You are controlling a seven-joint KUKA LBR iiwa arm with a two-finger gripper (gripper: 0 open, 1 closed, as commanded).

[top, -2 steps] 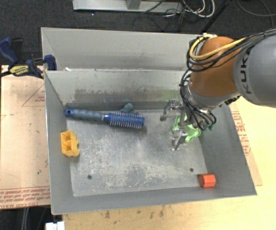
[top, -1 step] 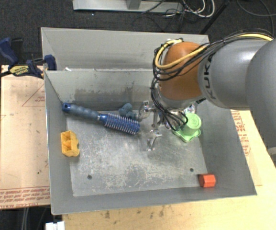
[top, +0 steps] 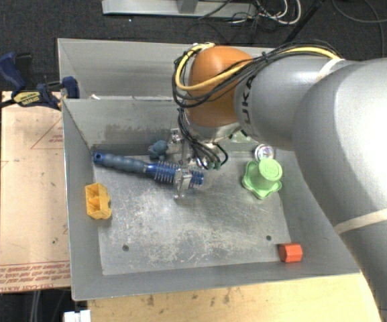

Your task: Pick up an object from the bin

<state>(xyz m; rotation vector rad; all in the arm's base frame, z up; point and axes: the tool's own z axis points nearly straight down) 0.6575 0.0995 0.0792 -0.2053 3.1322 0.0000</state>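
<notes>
Six loose things on the floor of the grey metal bin (top: 180,247), well spread out, no heap anywhere. Nearest the gripper (top: 188,182): a blue brush (top: 136,166), long and thin, lying slantwise across the left-middle part of the floor, plain handle end toward the left wall, ribbed bristle head toward the centre. Head end right at the gripper's tip, touching it or very nearly so; handle stretching away up and to the left. Gripper low over the floor near the bin's middle, hanging under the orange cover (top: 213,89) and a knot of yellow and black cables (top: 178,72), with the thick grey arm (top: 327,126) coming in from the right. Open, closed or clamped on the brush head: cannot tell, tip too cluttered and partly hidden.

Just behind the brush head, toward the back wall, a small blue lump (top: 158,148), close beside the wrist. Right of the gripper and apart from it, a green thing (top: 262,178) with a wavy-edged base and a round top. Just behind that, a silvery round cap (top: 264,153), near or touching, hard to say which. Near the left wall, in front of the brush handle and clear of it, a yellow blocky piece (top: 98,201). Well away, in the front right corner, an orange-red cube (top: 290,252), small and alone.
</notes>
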